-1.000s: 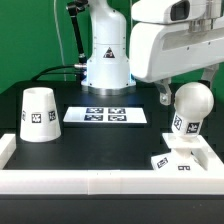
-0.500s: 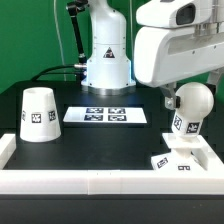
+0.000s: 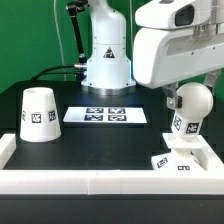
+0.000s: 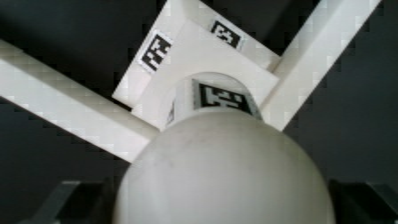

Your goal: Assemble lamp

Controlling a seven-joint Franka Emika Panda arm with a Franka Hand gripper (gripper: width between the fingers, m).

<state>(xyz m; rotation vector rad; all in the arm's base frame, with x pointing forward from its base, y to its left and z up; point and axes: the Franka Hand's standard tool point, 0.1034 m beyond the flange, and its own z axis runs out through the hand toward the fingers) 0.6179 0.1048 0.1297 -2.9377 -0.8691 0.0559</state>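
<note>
Near the corner of the surface (image 3: 100,145) at the exterior view's right, close to the white rail (image 3: 90,181) along the near edge, the bulb (image 3: 190,103) stands neck-down over the square base (image 3: 178,161). Its tagged neck is just above or just touching the base; the pictures do not settle which.

Over the last second the arm's big white housing has lowered and shifted a little above the bulb. The bulb, the base, the shade (image 3: 38,113) and the marker board (image 3: 106,115) have kept their places. Since the housing moved and the bulb scarcely did, this looks like work at the bulb-to-base joint, seating or re-gripping, and not a carry.

The shade waits untouched near the edge at the exterior view's left, well apart from the base, so its step seems not yet begun.

Only the exterior view shows the shade and the marker board.

The wrist view shows the tool (image 4: 217,205) astride the bulb, a dark finger at each flank. The neck's tag points toward the base, which lies in the angle where two white rails meet. The fingers press on the bulb, though they are blurred and cut by the frame.
</note>
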